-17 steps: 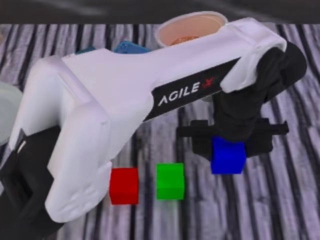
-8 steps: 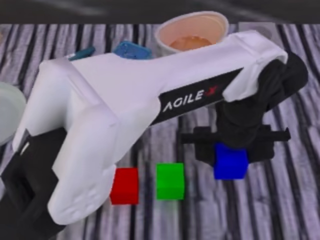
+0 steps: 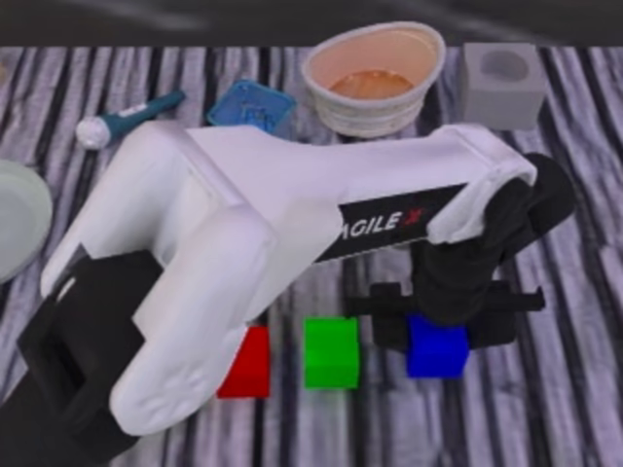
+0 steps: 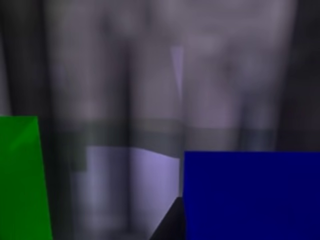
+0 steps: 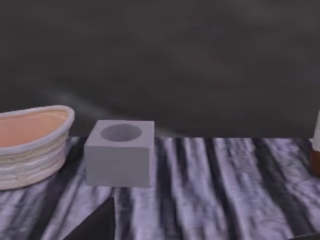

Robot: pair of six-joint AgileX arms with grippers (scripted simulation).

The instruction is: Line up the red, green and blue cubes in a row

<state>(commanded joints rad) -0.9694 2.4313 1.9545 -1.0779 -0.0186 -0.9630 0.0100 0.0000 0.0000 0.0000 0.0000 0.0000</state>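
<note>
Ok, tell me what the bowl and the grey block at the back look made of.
The bowl looks like glazed ceramic: off-white ribbed outside, smooth peach inside, thick rim, though plastic is possible. The grey block looks like matte plastic or cast stone: flat uniform grey, no shine, with a round hollow in its top.

Along the far edge of the striped table (image 3: 574, 389) I saw a pink-lined bowl (image 3: 375, 66), with a grey block (image 3: 501, 86) with a round hollow just to its right. Left of the bowl lay a blue square container (image 3: 253, 105), and farther left a teal-handled tool (image 3: 128, 119) with a white end lay tilted. A pale plate (image 3: 15, 229) sat at the left edge, partly cut off.
</note>
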